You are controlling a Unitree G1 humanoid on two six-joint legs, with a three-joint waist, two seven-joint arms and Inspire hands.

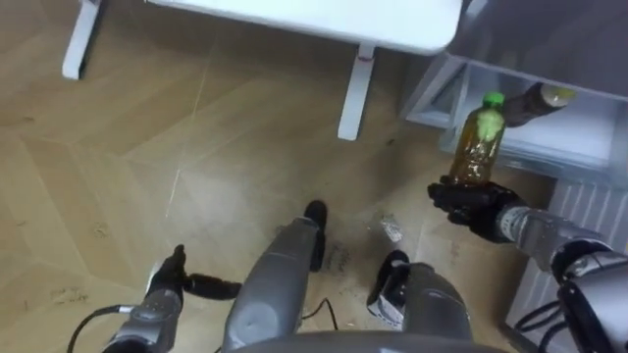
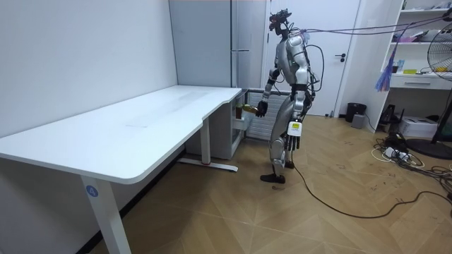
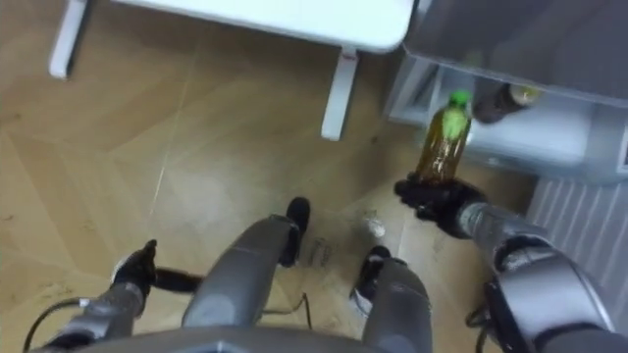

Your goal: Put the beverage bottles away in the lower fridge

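Observation:
My right hand is shut on the base of an amber drink bottle with a green cap, held nearly level in front of the open lower fridge. A second, dark bottle with a pale cap stands upright on the fridge shelf, just beyond the held one. In the room view I stand facing the grey fridge, right hand stretched toward its lower part. My left hand hangs by my thigh, fingers relaxed and holding nothing.
A white desk stands to my left, its foot close to the fridge opening. A white ribbed panel stands at my right. Small bits of litter lie on the wooden floor by my feet.

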